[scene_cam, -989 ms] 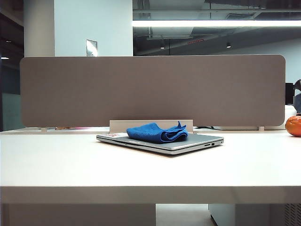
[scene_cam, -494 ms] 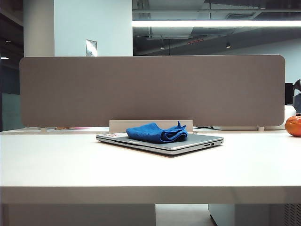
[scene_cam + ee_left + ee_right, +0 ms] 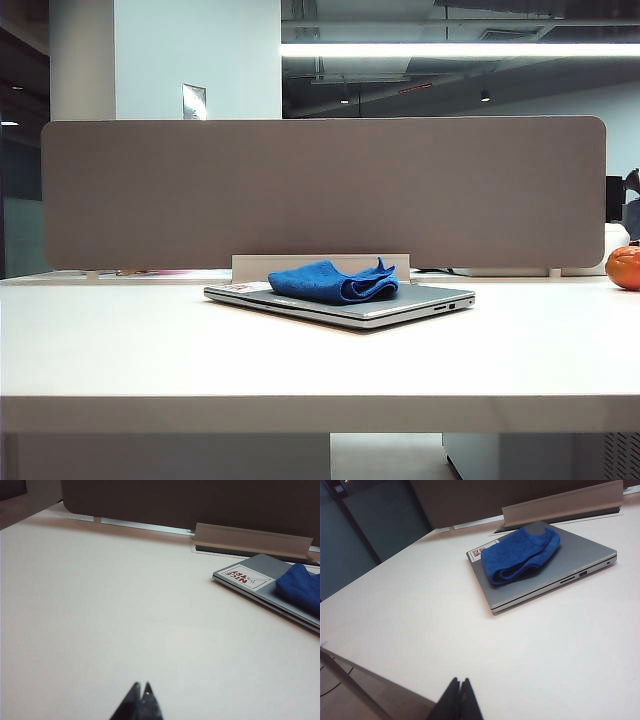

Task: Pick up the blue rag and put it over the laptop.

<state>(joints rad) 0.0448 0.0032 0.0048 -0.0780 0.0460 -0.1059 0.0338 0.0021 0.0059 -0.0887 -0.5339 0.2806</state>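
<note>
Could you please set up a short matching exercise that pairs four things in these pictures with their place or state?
Things:
1. blue rag
2. laptop
3. left gripper
4. orange round object

States:
A. shut, above bare table
B. at the table's far right edge
C. bunched on the lid
D. closed, flat on the table

Pairs: 1-C, 2-D, 3-A, 4-B

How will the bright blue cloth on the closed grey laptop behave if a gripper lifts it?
The bright blue cloth lies folded and bunched, so it will probably droop and unfold. It looks light. The closed grey laptop beneath should stay still.
</note>
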